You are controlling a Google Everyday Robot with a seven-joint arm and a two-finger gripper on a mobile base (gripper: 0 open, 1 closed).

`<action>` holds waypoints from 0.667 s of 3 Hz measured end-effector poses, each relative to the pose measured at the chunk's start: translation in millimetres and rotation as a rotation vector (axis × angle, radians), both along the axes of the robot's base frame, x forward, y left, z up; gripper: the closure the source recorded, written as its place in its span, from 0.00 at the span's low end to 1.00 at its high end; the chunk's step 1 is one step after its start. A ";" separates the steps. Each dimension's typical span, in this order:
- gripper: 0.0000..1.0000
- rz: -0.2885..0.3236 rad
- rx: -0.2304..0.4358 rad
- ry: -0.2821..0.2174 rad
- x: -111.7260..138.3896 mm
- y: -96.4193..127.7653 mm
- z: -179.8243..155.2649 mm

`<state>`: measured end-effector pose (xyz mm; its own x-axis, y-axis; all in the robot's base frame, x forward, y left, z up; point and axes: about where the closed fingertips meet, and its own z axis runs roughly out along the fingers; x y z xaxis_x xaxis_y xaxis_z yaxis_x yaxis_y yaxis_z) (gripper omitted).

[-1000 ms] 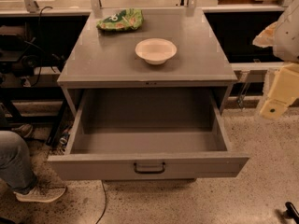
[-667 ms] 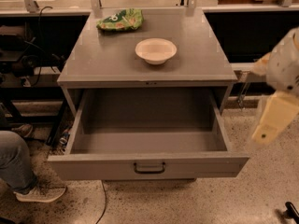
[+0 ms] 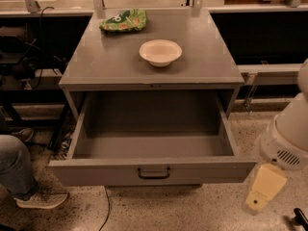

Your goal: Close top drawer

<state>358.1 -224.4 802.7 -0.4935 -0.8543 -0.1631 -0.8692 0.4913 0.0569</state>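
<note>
The top drawer [image 3: 153, 172] is a wide grey metal tray pulled fully out of the grey cabinet [image 3: 96, 66]. It is empty inside, and its flat front panel carries a small dark pull handle [image 3: 154, 173]. My white arm [image 3: 288, 129] comes in from the right edge. My gripper [image 3: 263, 188], a cream-coloured piece, hangs low beside the drawer's front right corner, just right of the front panel and apart from it.
On the cabinet top stand a white bowl [image 3: 160, 52] and a green chip bag [image 3: 123, 21]. A person's leg and shoe [image 3: 29, 186] are at the lower left. Cables lie on the speckled floor [image 3: 159, 208] left of the cabinet. A dark bench runs behind.
My arm and gripper have come down and to the left, from beside the cabinet's right side to the drawer's front right corner. The drawer has not moved.
</note>
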 end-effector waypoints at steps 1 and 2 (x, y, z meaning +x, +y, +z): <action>0.00 -0.005 -0.005 0.030 -9.5 -0.8 -11.1; 0.02 -0.019 0.014 0.042 -11.7 1.7 -17.2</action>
<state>346.4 -222.7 785.5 -0.5163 -0.8424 -0.1539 -0.8564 0.5065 0.1007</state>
